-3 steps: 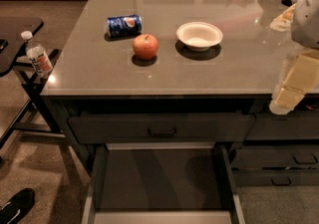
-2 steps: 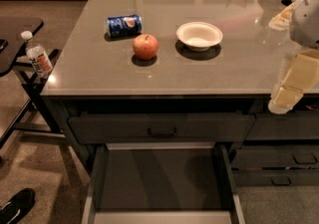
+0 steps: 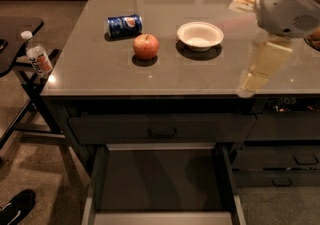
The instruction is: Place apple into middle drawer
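Apple (image 3: 146, 46): upright on the grey countertop (image 3: 100, 76), stem up, left of centre, free of any grasp. Just behind it and to the left, blue Pepsi can (image 3: 124, 25) lying on its side, close but not touching. To the apple's right, white bowl (image 3: 200, 35), upright, apart from the apple.

Middle drawer (image 3: 160, 176): pulled out below the front edge of the counter, flat dark bottom showing, lighter grey rails on both sides and along the front edge. No apple in it. Above it, top drawer front with black bar handle (image 3: 162, 132), closed. Narrower handled drawers (image 3: 295, 159) at right, closed.

Gripper (image 3: 250, 81): pale, hanging over the right part of the countertop near its front edge, under the white arm housing (image 3: 290, 4). Angled down and to the left. Well apart from apple, to the right of the bowl. Spread wide. Nothing seen held in it.

Left of the counter: water bottle (image 3: 38, 58) standing on a black stand (image 3: 20, 24). Black shoe (image 3: 17, 206) on the floor, lower left corner.
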Controlling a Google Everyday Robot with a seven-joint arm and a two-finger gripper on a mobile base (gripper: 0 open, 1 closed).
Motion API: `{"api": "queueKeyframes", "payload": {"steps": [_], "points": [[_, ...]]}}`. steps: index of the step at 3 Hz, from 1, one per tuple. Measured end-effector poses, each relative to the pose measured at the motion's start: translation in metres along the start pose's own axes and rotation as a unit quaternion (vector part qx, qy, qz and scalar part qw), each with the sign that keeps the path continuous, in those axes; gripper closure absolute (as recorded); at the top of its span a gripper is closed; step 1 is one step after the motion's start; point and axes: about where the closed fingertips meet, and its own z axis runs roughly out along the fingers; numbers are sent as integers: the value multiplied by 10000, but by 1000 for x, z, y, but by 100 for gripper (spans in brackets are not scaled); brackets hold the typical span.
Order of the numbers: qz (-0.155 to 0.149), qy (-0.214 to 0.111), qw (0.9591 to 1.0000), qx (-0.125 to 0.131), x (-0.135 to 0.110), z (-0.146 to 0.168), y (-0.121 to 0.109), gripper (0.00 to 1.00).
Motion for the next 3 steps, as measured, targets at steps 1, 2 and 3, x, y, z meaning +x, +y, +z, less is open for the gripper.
{"api": "queueKeyframes", "payload": {"steps": [1, 2, 3], "points": [[-518, -560, 9970, 122, -44, 14, -24, 0], [-518, -560, 9970, 122, -44, 14, -24, 0], [-683, -809, 9943, 126, -58, 29, -34, 0]]}}
